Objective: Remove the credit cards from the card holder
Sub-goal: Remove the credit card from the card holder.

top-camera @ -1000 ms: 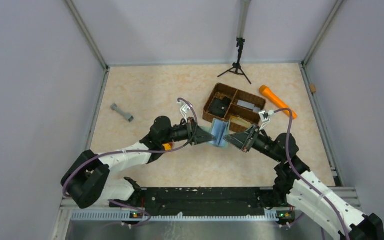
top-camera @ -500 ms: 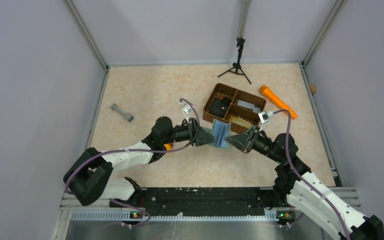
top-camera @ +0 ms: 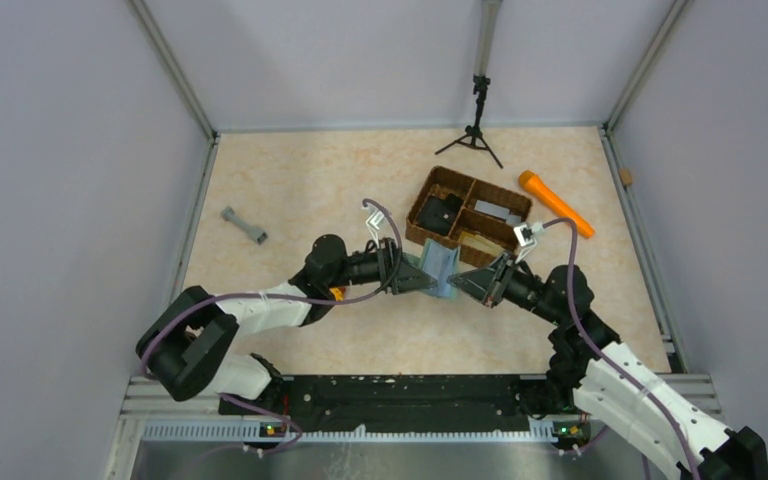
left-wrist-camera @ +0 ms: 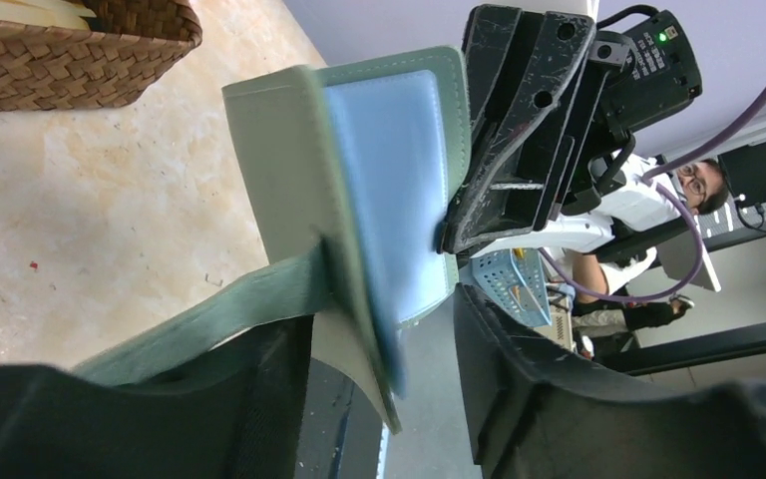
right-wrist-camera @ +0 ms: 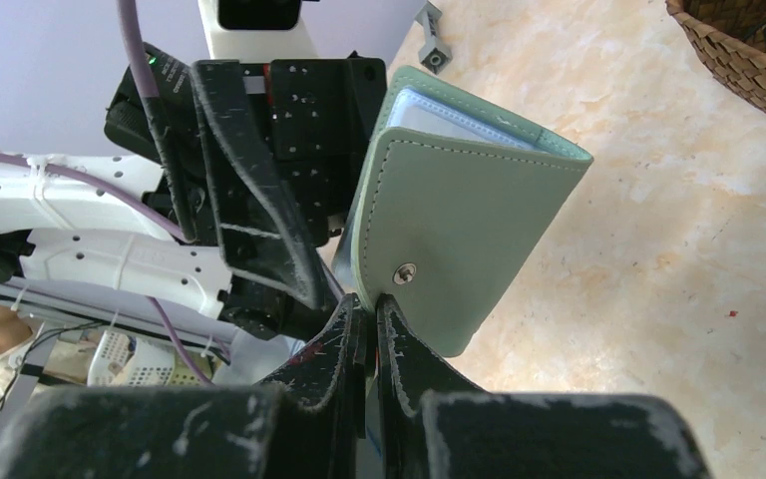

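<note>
The sage grey-green card holder (top-camera: 438,266) is held upright off the table between my two grippers. My right gripper (top-camera: 463,281) is shut on the edge of its cover just below the metal snap (right-wrist-camera: 404,272); the cover (right-wrist-camera: 469,225) is in the middle of the right wrist view, and my right gripper (right-wrist-camera: 371,311) pinches it. My left gripper (top-camera: 412,277) is open. In the left wrist view its fingers (left-wrist-camera: 379,324) stand apart around the holder's lower edge (left-wrist-camera: 289,170), with pale blue card sleeves (left-wrist-camera: 394,180) showing inside. The strap lies over one finger. No loose card is visible.
The brown woven divided basket (top-camera: 422,213) stands just behind the holder, with dark items in it. An orange flashlight (top-camera: 555,204) lies to its right, a grey dumbbell-shaped piece (top-camera: 244,225) at the left, a small black tripod (top-camera: 478,125) at the back.
The left arm has edged forward toward the holder, and the holder has barely moved. The right gripper keeps its hold.
</note>
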You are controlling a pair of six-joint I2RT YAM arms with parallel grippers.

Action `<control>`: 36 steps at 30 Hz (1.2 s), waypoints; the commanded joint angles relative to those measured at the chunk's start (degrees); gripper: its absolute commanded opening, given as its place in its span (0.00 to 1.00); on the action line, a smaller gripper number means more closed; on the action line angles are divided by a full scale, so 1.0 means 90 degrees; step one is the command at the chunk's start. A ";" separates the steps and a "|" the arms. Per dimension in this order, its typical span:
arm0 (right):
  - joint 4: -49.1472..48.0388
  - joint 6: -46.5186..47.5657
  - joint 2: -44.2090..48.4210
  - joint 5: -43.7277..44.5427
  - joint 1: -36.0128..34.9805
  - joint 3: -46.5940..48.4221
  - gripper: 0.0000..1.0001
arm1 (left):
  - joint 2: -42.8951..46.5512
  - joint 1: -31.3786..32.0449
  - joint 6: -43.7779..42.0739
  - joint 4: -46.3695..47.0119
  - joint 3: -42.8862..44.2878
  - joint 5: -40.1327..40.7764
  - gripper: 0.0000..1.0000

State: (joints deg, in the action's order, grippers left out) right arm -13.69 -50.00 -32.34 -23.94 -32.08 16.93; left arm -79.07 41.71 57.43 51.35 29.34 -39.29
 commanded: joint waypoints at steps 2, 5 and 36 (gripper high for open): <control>-0.0220 0.0151 0.0079 -0.0120 0.0047 0.0394 0.00 | 0.0125 -0.0006 -0.0417 -0.0359 0.0355 0.0053 0.40; -0.0172 0.0174 0.0067 -0.0082 0.0048 0.0387 0.00 | 0.0269 -0.0015 -0.0501 -0.0493 0.0333 0.0160 0.14; 0.2807 0.1762 0.0283 0.1605 0.0043 0.1786 0.62 | 0.1324 -0.0397 -0.0440 -0.1070 -0.0177 0.0835 0.00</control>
State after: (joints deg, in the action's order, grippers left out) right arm 11.88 -37.26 -30.46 -6.85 -32.08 28.73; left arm -69.06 38.20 54.02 41.30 27.49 -33.91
